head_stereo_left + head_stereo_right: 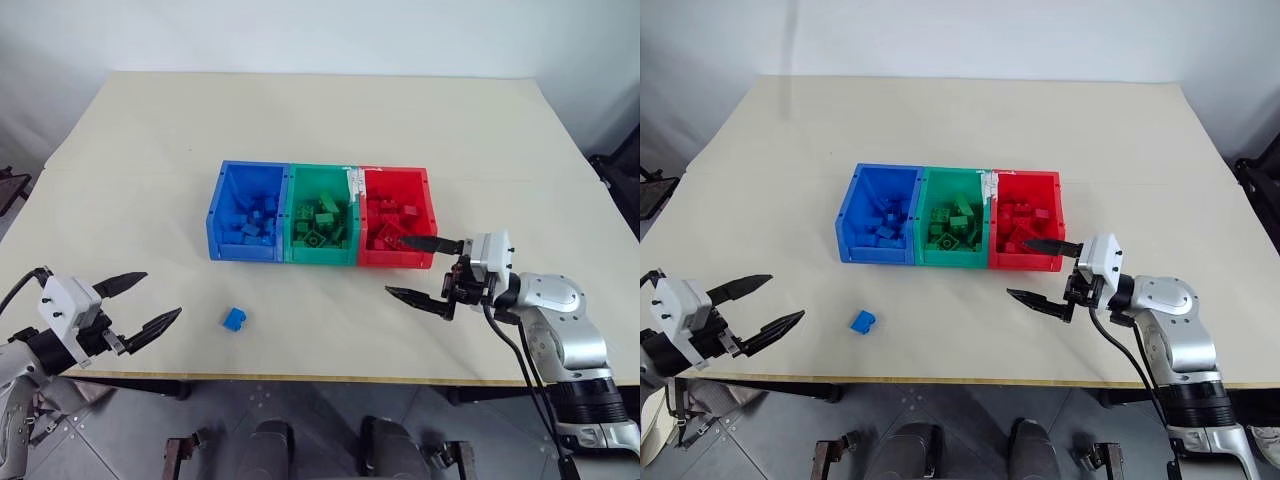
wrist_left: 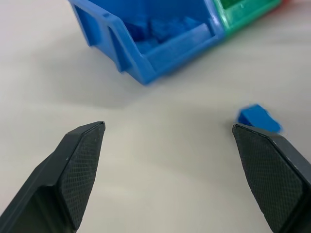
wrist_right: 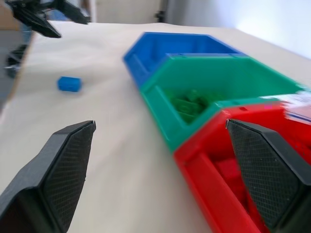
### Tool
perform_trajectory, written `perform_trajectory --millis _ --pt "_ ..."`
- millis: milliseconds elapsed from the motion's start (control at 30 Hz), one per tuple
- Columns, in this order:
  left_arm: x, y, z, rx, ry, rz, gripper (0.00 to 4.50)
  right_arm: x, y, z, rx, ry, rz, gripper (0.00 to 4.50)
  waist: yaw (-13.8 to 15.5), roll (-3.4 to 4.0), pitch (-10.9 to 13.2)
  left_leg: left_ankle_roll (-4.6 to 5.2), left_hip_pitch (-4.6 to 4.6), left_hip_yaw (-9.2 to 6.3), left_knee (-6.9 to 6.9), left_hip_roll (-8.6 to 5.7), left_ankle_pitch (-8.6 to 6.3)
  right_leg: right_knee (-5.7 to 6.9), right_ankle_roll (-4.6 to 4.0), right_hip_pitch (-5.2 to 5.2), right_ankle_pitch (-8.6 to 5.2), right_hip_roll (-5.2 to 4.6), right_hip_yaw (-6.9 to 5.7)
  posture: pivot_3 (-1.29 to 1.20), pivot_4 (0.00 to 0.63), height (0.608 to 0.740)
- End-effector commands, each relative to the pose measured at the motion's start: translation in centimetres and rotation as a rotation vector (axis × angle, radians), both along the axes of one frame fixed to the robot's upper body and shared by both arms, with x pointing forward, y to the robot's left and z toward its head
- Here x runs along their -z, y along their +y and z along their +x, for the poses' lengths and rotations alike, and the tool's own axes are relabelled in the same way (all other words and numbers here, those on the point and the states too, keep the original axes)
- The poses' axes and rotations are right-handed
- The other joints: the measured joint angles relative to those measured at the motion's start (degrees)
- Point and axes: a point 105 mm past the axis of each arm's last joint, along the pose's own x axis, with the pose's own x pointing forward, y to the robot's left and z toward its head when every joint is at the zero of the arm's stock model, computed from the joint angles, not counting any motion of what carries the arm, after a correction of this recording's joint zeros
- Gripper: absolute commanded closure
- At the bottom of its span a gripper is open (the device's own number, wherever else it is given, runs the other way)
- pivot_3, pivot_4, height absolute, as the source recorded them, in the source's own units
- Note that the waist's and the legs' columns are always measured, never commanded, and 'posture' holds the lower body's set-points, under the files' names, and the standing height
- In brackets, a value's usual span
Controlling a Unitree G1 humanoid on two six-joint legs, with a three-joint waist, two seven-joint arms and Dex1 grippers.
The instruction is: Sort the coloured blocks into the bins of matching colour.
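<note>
Three joined bins stand in a row mid-table: blue [image 1: 244, 250], green [image 1: 320, 256] and red [image 1: 395, 259], each holding several blocks of its own colour. One small blue block [image 1: 235, 319] lies alone on the table in front of the blue bin. My left gripper [image 1: 162, 294] is open and empty at the table's near left edge, a short way left of that block [image 2: 257, 118]. My right gripper [image 1: 394, 266] is also open and empty. It points left just in front of the red bin's near wall, with one finger [image 1: 420, 243] reaching over that wall, above the bin.
The cream table [image 1: 320, 120] stretches bare behind the bins and to both sides. Its front edge [image 1: 330, 378] runs just below both grippers. The right wrist view shows my left gripper [image 3: 48, 14] beyond the blue block [image 3: 69, 83].
</note>
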Motion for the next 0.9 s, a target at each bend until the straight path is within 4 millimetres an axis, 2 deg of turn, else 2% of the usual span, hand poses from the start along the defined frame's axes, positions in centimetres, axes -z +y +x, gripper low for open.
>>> perform_trajectory --millis 33,133,233,300,433,567,667,767,833,900 --pt "-0.4 -1.9 -0.3 0.016 -0.021 -0.009 0.04 -0.2 0.1 -0.2 -0.072 -0.031 -0.053 0.0 -0.07 0.0 0.0 -0.01 0.0 0.01 0.0 0.01 -0.01 -0.03 0.0 0.0 0.0 0.01 0.0 0.0 0.15 0.74" --pt "0.6 -5.9 -0.8 0.145 0.087 -0.014 0.04 -0.2 -0.3 0.3 -0.069 -0.034 -0.059 0.0 -0.03 0.0 0.0 -0.01 0.0 0.01 0.0 0.01 -0.02 -0.01 0.0 -0.01 0.0 0.02 0.0 0.0 0.15 0.74" --pt "1.4 -7.5 0.0 0.116 0.122 0.05 0.04 -0.2 -0.5 0.4 -0.071 -0.035 -0.064 0.0 -0.08 0.0 0.0 -0.01 0.0 0.02 0.0 0.0 -0.02 -0.02 0.0 -0.01 0.0 0.02 0.03 0.0 0.15 0.74" --pt "2.1 -8.6 0.5 0.05 0.168 0.034 0.04 0.0 -0.5 0.1 -0.075 -0.031 -0.068 0.0 -0.14 0.0 0.0 -0.02 0.0 0.01 -0.02 0.02 -0.02 0.0 -0.01 -0.01 0.0 0.06 0.02 0.0 0.15 0.74" --pt "3.9 -8.6 1.3 -0.075 0.234 0.106 0.04 0.2 -0.5 -0.3 -0.073 -0.024 -0.065 0.0 -0.14 0.0 0.0 -0.03 0.01 0.01 -0.02 0.01 -0.02 0.0 -0.01 -0.02 0.0 0.06 0.03 0.0 0.15 0.74" --pt "5.0 -9.3 1.4 -0.078 0.287 0.114 0.04 0.3 -0.5 -0.4 -0.057 -0.02 -0.059 0.0 -0.25 0.01 0.0 -0.04 0.01 0.03 -0.02 0.01 -0.03 0.0 -0.01 -0.03 0.0 0.07 0.04 0.0 0.15 0.74" --pt "5.5 -9.5 1.8 -0.074 0.285 0.088 0.65 0.5 -0.5 -0.5 -0.048 -0.013 -0.053 0.0 -0.11 0.04 -0.02 -0.04 0.05 0.05 -0.01 0.01 -0.03 0.01 -0.01 -0.01 0.0 0.06 0.09 0.0 0.15 0.74" --pt "5.6 -9.4 2.1 -0.085 0.282 0.067 1.58 0.5 -0.5 -0.7 -0.035 -0.012 -0.047 0.0 0.27 0.05 -0.03 -0.05 0.05 0.04 0.02 0.0 -0.03 0.01 -0.01 -0.01 -0.01 0.06 0.09 0.0 0.15 0.74" --pt "5.2 -9.5 2.2 -0.066 0.266 0.063 2.19 0.5 -0.5 -0.9 -0.03 -0.013 -0.045 0.0 0.19 0.06 -0.03 -0.05 0.06 0.04 0.04 0.0 -0.02 0.01 -0.01 0.0 -0.01 0.06 0.1 0.0 0.15 0.74" --pt "4.4 -8.5 2.8 -0.096 0.241 0.052 2.82 0.4 -0.6 -1.1 -0.022 -0.013 -0.042 0.0 0.1 0.06 -0.03 -0.06 0.06 0.05 0.03 0.0 -0.02 0.02 -0.02 0.0 -0.01 0.06 0.1 0.0 0.15 0.74"
